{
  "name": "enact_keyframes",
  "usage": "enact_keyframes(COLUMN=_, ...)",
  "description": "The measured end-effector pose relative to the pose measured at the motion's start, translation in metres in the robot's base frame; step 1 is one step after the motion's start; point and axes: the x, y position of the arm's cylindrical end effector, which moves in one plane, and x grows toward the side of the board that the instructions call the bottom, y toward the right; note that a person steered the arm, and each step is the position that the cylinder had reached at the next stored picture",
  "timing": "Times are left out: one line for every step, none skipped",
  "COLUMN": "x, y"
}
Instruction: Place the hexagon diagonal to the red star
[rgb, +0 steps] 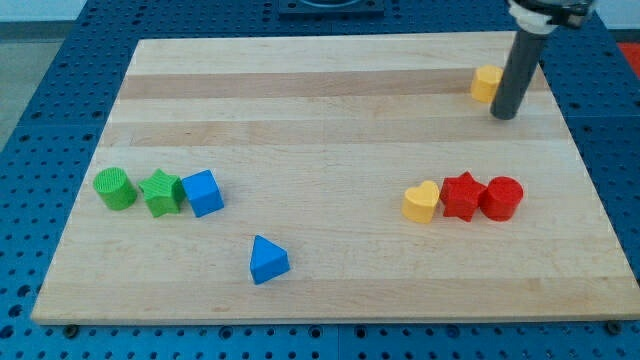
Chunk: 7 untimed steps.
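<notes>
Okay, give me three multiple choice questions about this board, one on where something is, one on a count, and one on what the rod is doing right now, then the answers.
1. Where is the yellow hexagon?
A. near the view's top right
B. at the view's bottom left
C. beside the blue triangle

2. How many red blocks are on the board?
A. one
B. two
C. three

3. How does my tip stand to the yellow hexagon?
A. far off, among the green blocks
B. right next to it, on the view's right side of it
C. resting on top of the red star

Answers:
1 A, it sits by the board's upper right corner.
2 B, the red star and the red cylinder.
3 B, the rod's end is down beside the hexagon; actual contact can't be told.
</notes>
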Motion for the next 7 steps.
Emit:
enact_keyframes(x=-0.055, y=0.005)
enact_keyframes(x=-0.055, y=0.001)
enact_keyframes(x=-0.039, y=0.001)
enact_keyframes(x=-0.010, y=-0.029)
enact_keyframes(x=-0.013, y=-0.055)
enact_keyframes(x=-0.055, y=-0.066)
enact_keyframes(x=-0.055, y=-0.065)
